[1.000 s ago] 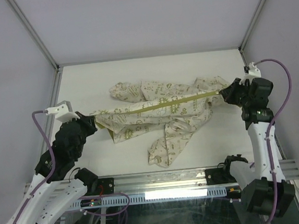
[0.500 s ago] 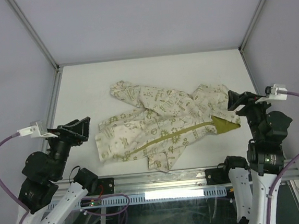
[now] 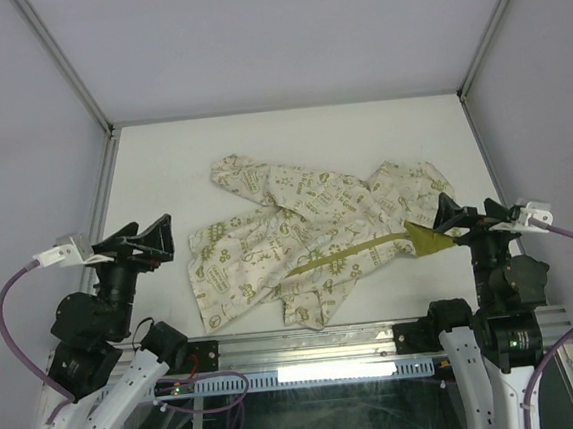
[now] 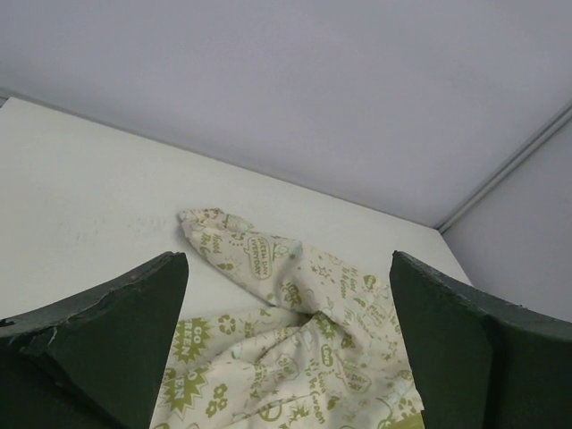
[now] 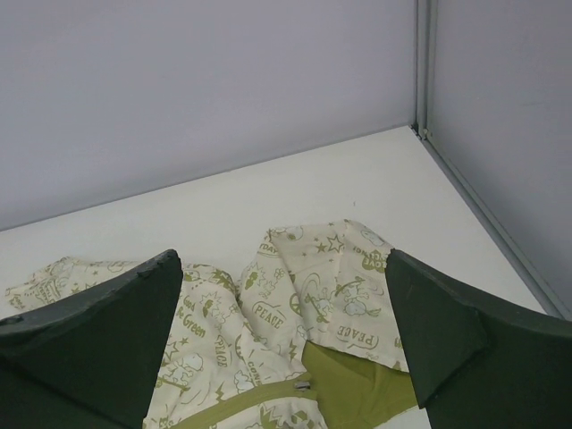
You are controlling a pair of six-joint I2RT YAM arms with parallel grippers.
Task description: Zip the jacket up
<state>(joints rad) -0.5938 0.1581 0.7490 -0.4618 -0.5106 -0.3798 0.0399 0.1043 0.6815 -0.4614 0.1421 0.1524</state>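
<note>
The cream jacket (image 3: pixel 298 229) with olive-green print lies crumpled on the white table, its zipper line an olive strip (image 3: pixel 355 250) running to an olive lining flap (image 3: pixel 427 239) at the right. My left gripper (image 3: pixel 161 240) hangs open just left of the jacket's hem and holds nothing. My right gripper (image 3: pixel 443 218) is open over the lining flap, also holding nothing. Between the left fingers, the left wrist view shows printed fabric (image 4: pixel 295 313) below and apart. In the right wrist view the metal zipper pull (image 5: pixel 304 385) sits beside the lining (image 5: pixel 357 398).
Grey enclosure walls and metal corner posts (image 3: pixel 63 68) surround the white table (image 3: pixel 290 139). An aluminium rail (image 3: pixel 308 345) runs along the near edge between the arm bases. One sleeve (image 3: pixel 238 174) reaches toward the back left.
Both grippers have opened and let go of the jacket, then drawn back toward the near edge. The jacket, earlier stretched taut between them, has dropped slack onto the table.
</note>
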